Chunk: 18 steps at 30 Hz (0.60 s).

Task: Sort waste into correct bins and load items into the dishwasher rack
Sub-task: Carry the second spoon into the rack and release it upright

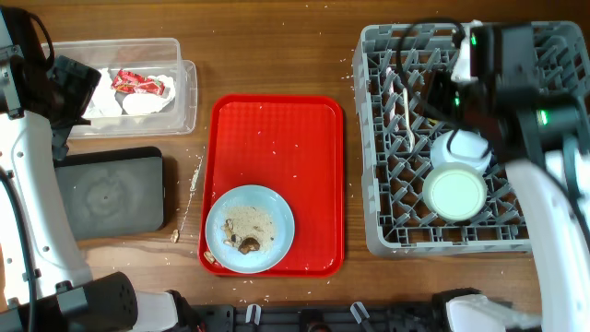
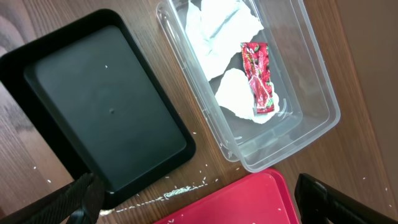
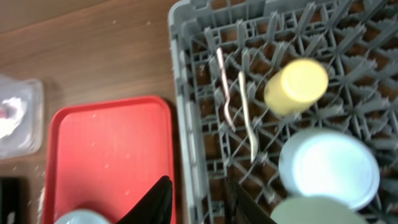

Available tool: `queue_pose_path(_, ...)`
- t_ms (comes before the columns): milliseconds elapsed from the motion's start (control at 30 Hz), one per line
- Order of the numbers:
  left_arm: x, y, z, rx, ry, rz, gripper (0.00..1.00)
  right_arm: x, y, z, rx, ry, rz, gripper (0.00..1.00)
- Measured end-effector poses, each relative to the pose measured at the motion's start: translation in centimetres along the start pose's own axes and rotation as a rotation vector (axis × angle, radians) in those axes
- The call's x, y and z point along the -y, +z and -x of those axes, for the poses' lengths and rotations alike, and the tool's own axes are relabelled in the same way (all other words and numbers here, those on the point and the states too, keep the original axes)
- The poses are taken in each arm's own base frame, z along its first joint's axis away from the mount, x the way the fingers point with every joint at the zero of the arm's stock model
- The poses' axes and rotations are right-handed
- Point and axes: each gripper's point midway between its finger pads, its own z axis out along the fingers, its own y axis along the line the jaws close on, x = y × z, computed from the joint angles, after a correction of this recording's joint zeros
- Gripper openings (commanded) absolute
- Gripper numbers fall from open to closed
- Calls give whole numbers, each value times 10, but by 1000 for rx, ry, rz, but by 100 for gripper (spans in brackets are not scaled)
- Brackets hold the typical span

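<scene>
1. While the large light blue plate (image 1: 249, 228) sits at the near end of the red tray (image 1: 277, 138) with brown food scraps (image 1: 247, 242) on it, the rest looks sorted. The napkins (image 2: 217, 25) and wrapper (image 2: 260, 78) lie in the clear tub (image 2: 323, 106). The cup (image 3: 297, 86), bowl (image 3: 329, 171), saucer (image 1: 454, 192) and spoons (image 3: 245, 112) are in the dishwasher rack (image 1: 369, 138).
2. The left end effector (image 2: 199, 202) hovers near the black tray (image 2: 106, 106) and the tub, fingers wide, holding nothing. The right end effector (image 3: 199, 202) hangs over the rack's left edge, fingers apart, empty.
3. The next move is probably to tip the scraps into the black tray, then rack the plate.
4. Crumbs litter the surface (image 1: 277, 55) beside the red tray, whose raised lip may hinder gripping the plate's rim.
</scene>
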Motion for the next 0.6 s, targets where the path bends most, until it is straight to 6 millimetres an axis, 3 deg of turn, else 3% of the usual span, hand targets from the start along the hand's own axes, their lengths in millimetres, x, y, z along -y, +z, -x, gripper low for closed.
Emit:
queue_pose_path(33, 0, 0, 0, 0, 0, 0, 100, -2, -7, -3, 48, 8, 24, 29)
queue_pose_path(100, 0, 0, 0, 1, 0, 1, 100, 6, -1, -34, 54, 21, 33, 30)
queue_pose_path(133, 0, 0, 0, 0, 0, 0, 100, 7, 2, -38, 81, 31, 46, 32)
queue_pose_path(200, 0, 0, 0, 0, 0, 1, 100, 17, 5, -65, 71, 45, 42, 33)
queue_pose_path(367, 0, 0, 0, 1, 0, 1, 100, 14, -24, -58, 186, 55, 90, 37)
queue_pose_path(600, 0, 0, 0, 1, 0, 1, 100, 14, -24, -57, 188, 58, 91, 44)
